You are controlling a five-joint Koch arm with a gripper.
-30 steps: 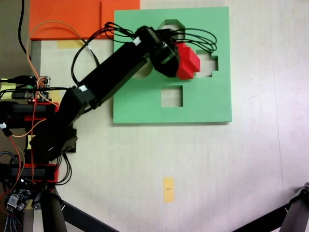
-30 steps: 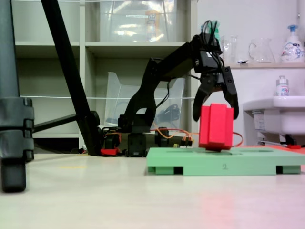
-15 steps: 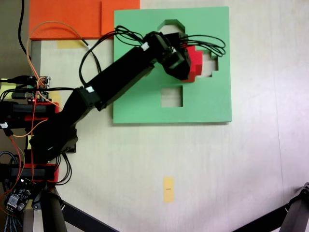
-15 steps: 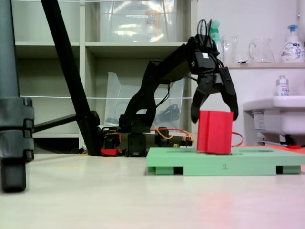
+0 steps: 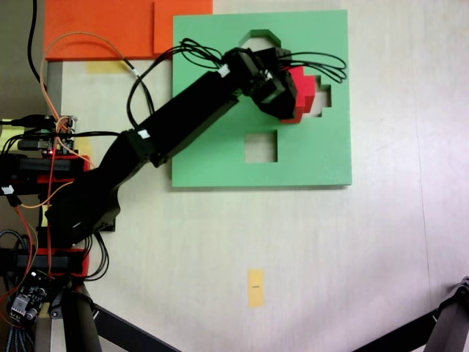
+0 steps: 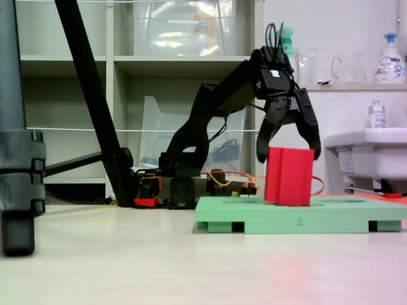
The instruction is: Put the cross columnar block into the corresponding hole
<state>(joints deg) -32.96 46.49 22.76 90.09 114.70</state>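
The claw [image 6: 288, 150] holds the red cross block [image 6: 289, 176] by its top, jaws closed on its sides. The block stands upright on the green board [image 5: 212, 158], over the cross hole [image 5: 322, 97] — seemingly not yet seated; pressing it down remains.

We see the foam board [image 5: 293, 158] lying flat on the table [image 5: 330, 257], toward the top of the view from above. The cross columnar block [image 5: 303, 94] stands upright on the board, over the left part of the corresponding hole [image 5: 323, 97], which sits at the board's right side. The square cutout [image 5: 261, 147] lies below and left of the block; the octagonal cutout [image 5: 258, 37] lies near the board's top edge.

From the low side view, the gripper [image 6: 287, 151] hangs directly above the block [image 6: 289, 176], jaws closed on either side of its top. The arm's base [image 5: 51, 213] sits left of the board.
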